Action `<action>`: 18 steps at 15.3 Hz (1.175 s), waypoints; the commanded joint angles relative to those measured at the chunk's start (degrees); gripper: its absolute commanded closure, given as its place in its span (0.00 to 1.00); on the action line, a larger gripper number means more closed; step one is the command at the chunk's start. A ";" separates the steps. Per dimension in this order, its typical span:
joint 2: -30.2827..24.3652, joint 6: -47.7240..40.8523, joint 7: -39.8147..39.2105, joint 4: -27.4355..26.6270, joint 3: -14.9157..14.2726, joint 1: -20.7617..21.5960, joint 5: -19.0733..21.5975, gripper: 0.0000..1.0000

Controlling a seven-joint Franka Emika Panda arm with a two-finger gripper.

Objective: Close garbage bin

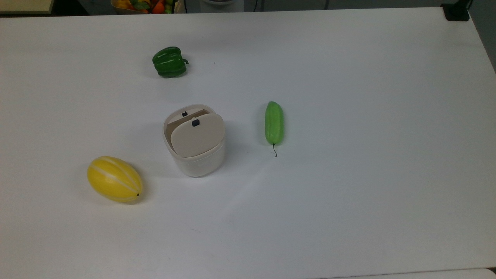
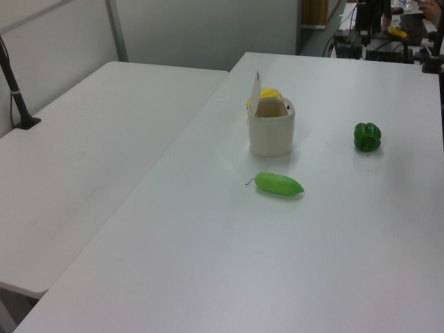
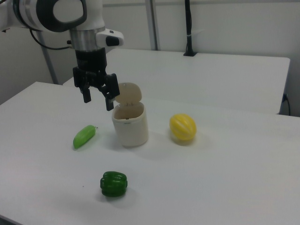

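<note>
The garbage bin is a cream-white rounded tub near the table's middle. Its beige lid stands raised on its hinge, with a small black button near its top edge. In the left view the bin shows its open mouth, and the lid stands almost upright on the left view's left side. In the right view my gripper hangs open with nothing between its fingers, just to the right view's left of the raised lid and away from the bin. It is apart from the lid.
A green bell pepper, a light green cucumber and a yellow melon lie on the white table around the bin. A second white table adjoins it, bearing a black post.
</note>
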 commanded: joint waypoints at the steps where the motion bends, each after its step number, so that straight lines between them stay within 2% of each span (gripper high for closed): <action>1: -0.28 -0.31 -1.11 0.06 -0.36 -0.18 0.54 0.00; 6: -0.10 -1.80 -1.38 0.06 -0.36 -0.09 0.72 0.00; 11: 0.60 -1.19 -3.56 0.06 -0.36 -0.62 3.00 0.00; 16: 1.39 -0.66 -4.63 0.06 -0.36 -0.71 7.57 0.00; 18: 2.01 1.96 -5.24 0.06 -0.27 -0.62 7.93 0.00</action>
